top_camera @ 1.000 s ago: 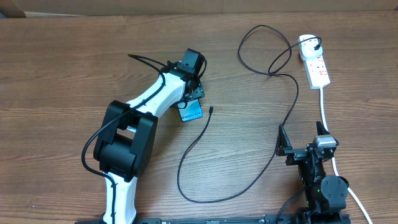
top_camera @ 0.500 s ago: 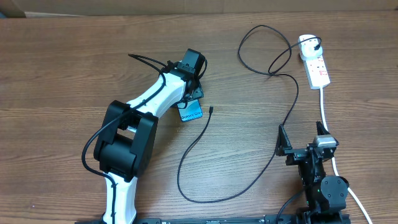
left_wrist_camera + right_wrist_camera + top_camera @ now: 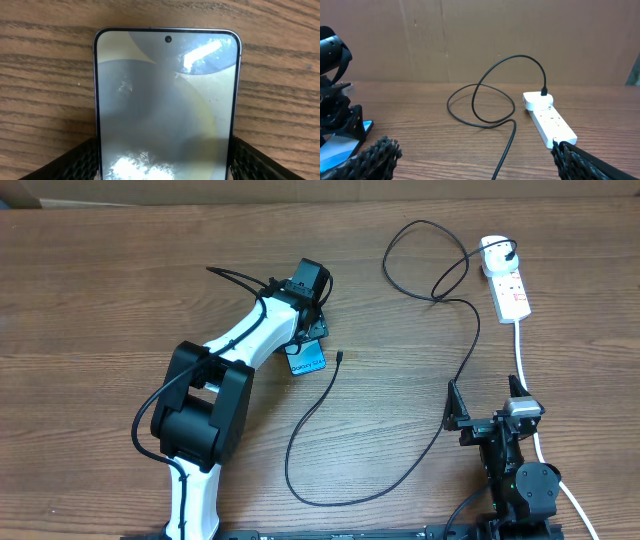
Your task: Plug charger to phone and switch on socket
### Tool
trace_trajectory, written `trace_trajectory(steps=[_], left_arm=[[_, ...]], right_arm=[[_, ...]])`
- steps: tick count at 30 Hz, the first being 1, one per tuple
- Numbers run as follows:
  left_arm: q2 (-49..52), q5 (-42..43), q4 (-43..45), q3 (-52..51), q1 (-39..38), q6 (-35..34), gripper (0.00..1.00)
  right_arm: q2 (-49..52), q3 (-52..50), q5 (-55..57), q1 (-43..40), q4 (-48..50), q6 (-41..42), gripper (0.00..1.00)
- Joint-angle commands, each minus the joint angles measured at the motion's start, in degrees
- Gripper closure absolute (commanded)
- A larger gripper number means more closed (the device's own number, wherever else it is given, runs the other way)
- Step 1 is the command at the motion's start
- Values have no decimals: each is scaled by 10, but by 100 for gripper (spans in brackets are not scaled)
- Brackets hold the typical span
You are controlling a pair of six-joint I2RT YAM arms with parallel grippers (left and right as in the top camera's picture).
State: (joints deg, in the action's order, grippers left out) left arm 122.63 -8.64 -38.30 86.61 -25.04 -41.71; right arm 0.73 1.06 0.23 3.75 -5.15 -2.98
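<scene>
Flanking the phone (image 3: 165,110), left fingers (image 3: 80,161) touch both long edges.

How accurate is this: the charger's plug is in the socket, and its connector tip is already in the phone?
The plug is in the socket, but the charger tip lies on the table beside the phone, unconnected, as the overhead view shows.

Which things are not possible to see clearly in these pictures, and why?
- Overhead: the left gripper covers most of the phone.
- Left wrist: the bottom edge cuts off the phone's lower end; whether the fingers press it is unclear.
- Overhead: the switch position on the socket is too small to read.
</scene>
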Motion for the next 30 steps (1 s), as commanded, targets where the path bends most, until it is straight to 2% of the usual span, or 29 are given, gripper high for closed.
trace_trajectory(steps=[1, 11, 18, 30], left_arm=[[22, 11, -9, 6, 3, 6, 22], [22, 12, -7, 6, 3, 5, 18], [22, 7, -8, 6, 3, 6, 22], [26, 5, -8, 5, 2, 12, 22]], right_arm=[[-6, -6, -1, -1, 3, -1, 0], [-6, -6, -2, -1, 3, -1, 0], [-6, -6, -1, -1, 3, -1, 0], [-6, -6, -1, -1, 3, -1, 0]])
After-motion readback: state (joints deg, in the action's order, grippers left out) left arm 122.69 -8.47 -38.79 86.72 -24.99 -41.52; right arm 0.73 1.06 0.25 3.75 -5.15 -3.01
